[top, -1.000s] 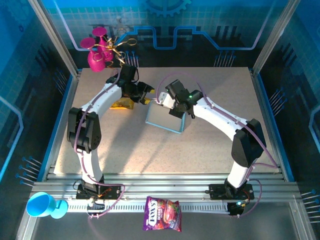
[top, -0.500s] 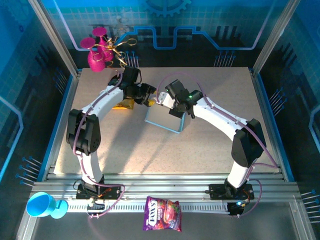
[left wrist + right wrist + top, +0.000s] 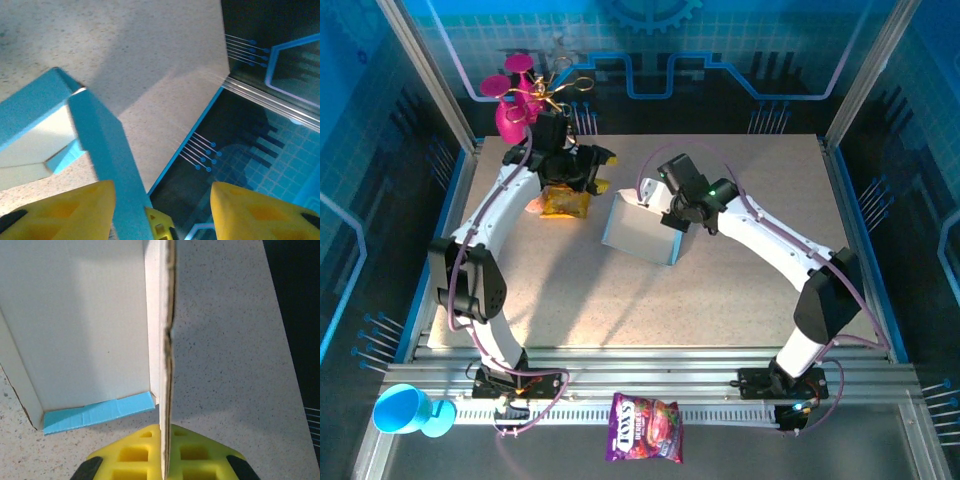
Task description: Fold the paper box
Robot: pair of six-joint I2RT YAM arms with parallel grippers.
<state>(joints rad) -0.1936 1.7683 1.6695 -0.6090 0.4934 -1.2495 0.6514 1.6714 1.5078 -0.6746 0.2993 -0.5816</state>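
Note:
The paper box [image 3: 638,230] stands on the table's middle as an open light-blue shell with a pale inside. My right gripper [image 3: 670,213] is shut on its back wall. In the right wrist view the wall's thin edge [image 3: 167,340] runs straight up from between the closed yellow fingers [image 3: 162,432], and the whitish inside [image 3: 85,325] lies to the left. My left gripper [image 3: 602,171] hovers behind and left of the box, open. In the left wrist view its fingers [image 3: 161,186] stand wide apart, and a blue box flap [image 3: 107,150] passes close by the left finger without being pinched.
A yellow snack bag [image 3: 563,203] lies under the left arm. Pink cups on a stand [image 3: 515,100] sit at the back left corner. A blue cup [image 3: 405,410] and a purple snack bag [image 3: 645,428] rest on the front rail. Glass walls enclose the table.
My left gripper has pulled back from the box toward the back left and opened wider. The right gripper holding the box has risen slightly.

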